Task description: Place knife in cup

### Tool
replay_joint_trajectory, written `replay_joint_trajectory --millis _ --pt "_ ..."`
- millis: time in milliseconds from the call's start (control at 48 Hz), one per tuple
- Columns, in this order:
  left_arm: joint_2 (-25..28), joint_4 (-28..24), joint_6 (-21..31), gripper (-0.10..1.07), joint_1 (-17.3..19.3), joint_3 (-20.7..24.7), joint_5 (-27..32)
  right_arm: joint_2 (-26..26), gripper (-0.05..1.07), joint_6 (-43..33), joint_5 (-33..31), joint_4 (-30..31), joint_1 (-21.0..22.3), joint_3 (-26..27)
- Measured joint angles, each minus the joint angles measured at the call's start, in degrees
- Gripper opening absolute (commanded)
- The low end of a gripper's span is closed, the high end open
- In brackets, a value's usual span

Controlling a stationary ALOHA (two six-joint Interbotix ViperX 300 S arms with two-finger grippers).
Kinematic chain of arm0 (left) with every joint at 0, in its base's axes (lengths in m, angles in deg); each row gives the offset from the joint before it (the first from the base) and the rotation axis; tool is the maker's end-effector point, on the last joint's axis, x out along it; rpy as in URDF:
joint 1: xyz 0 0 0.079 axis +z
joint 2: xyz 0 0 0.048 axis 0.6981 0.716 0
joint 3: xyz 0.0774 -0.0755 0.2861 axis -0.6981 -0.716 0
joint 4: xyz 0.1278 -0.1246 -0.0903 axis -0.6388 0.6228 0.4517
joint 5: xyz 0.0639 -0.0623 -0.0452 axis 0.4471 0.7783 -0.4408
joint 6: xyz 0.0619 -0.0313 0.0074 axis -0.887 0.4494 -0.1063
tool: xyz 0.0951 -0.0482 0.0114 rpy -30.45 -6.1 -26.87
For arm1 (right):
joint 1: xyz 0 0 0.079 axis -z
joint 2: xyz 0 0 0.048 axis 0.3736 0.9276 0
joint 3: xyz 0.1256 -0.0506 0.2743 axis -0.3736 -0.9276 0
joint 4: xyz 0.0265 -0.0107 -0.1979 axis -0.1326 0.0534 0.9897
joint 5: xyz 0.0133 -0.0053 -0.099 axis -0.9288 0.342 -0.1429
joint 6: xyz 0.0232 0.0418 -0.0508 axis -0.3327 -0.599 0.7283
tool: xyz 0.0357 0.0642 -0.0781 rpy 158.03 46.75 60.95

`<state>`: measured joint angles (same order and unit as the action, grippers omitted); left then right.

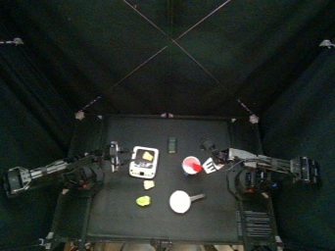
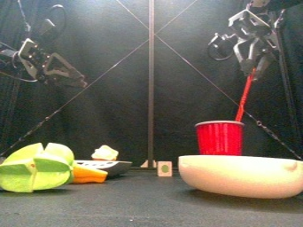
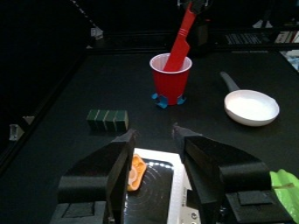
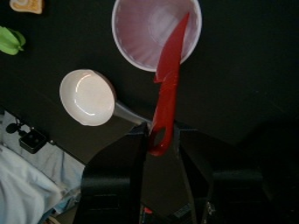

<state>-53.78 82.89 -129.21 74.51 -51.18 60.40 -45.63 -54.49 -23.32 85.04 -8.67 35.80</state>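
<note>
On the left, the left end effector (image 2: pixel 48 62) hangs raised above the counter (image 1: pixel 118 132) with its jaws parted and nothing between them; in its own wrist view it sits over a white tray (image 3: pixel 158 188) that holds an orange piece (image 3: pixel 136 172), with a small dark block (image 3: pixel 108 121) just beyond. Low at the front left lies a yellow-green lump (image 2: pixel 35 167), which has no part in the job.

Toward the middle stands the cup (image 2: pixel 218 137), upright and open-mouthed, with a white round dish (image 2: pixel 243 173) in front of it, nearer the camera. The cup looks like thin, light plastic, so I judge that a sideways knock on its rim could tip or slide it.

On the right, the right end effector (image 2: pixel 252 62) is clenched on the handle end of the knife (image 2: pixel 244 96), which hangs tilted with its tip down at the cup's mouth; from the left wrist view the tip seems just inside the rim, though how deep is hard to tell. The knife appears to be a slim, stiff plastic stick, light and probably smooth, so it could pivot in a pinch. Holding it at the handle end, as now, seems right: it leaves the blade free to enter. Once let go, it will likely lean on the rim.
</note>
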Motion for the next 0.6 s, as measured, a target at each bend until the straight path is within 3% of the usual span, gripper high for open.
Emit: replay_joint_trajectory --millis 292,604 --pt "0.00 -0.09 0.00 0.79 0.00 0.00 0.09 -1.58 0.68 -1.76 0.97 6.33 0.62 1.49" --pt "0.00 0.00 0.00 0.79 0.09 0.00 0.00 -1.76 0.68 -2.37 5.80 7.73 1.76 -0.53"
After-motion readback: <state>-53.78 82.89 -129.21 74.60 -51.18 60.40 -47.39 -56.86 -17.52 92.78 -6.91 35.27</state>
